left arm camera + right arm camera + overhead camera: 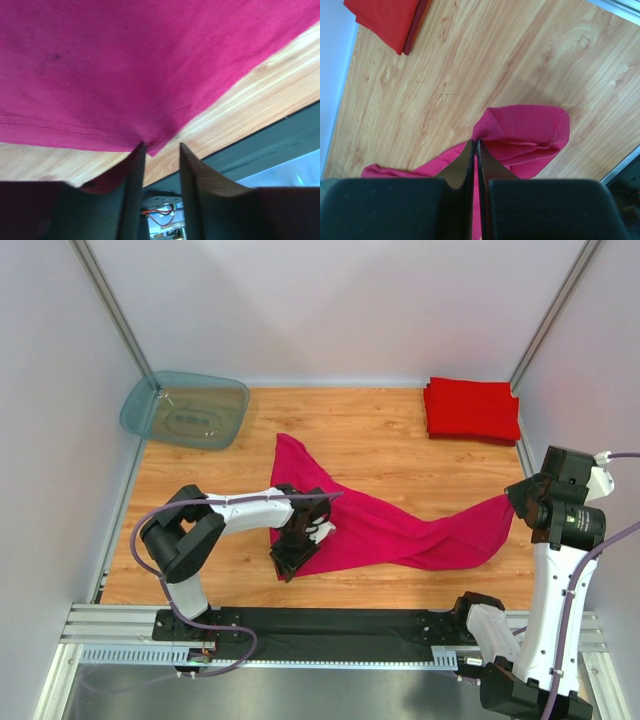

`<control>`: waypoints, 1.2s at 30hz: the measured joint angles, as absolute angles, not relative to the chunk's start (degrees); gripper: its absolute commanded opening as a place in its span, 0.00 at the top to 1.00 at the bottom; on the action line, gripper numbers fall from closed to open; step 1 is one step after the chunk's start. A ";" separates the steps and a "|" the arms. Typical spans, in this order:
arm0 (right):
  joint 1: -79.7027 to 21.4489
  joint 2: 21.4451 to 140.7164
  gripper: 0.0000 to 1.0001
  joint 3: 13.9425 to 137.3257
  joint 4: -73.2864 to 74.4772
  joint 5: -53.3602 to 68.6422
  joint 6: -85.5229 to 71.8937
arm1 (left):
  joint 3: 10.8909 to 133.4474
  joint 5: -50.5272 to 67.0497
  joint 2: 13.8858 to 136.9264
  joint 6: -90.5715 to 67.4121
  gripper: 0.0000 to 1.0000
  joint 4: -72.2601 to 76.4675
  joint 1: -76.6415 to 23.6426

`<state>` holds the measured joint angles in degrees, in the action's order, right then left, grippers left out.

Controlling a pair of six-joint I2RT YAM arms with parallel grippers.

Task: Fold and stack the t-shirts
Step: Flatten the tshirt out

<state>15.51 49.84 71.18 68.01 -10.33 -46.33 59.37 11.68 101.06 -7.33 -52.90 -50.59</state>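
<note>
While the right gripper (475, 142) is pinching 1 end of the magenta t-shirt (400, 530) sprawling across the wooden table (380, 430), the left gripper (161, 146) is straddling its hem, jaws spread, risking that side slipping free under tension.

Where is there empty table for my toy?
Bare table lies between the blue tub and the red folded stack, behind the pink shirt. A smaller patch sits in front of the tub. The front is crowded: the shirt, the left arm and the right arm.
</note>
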 measured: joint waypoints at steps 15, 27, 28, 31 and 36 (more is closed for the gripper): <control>15.51 55.57 1.00 80.68 70.78 -10.07 -47.29 | 80.49 -16.08 94.15 -12.86 1.00 -67.40 -51.29; 15.51 67.29 1.00 125.43 76.27 1.15 -44.91 | 132.09 -45.21 81.95 -26.63 1.00 -73.63 -51.29; 15.49 67.44 1.00 127.96 76.53 2.00 -44.34 | 132.64 -45.78 79.48 -27.70 1.00 -74.00 -51.29; 15.49 65.95 1.00 134.45 76.62 4.47 -42.44 | 131.48 -45.67 71.42 -29.34 1.00 -74.85 -51.29; 15.49 57.19 1.00 134.93 77.36 5.61 -41.01 | 129.16 -44.58 60.45 -29.23 1.00 -76.07 -51.29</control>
<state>15.49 57.19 134.93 77.36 5.61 -41.01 129.16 -44.58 60.45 -29.23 -76.07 -51.29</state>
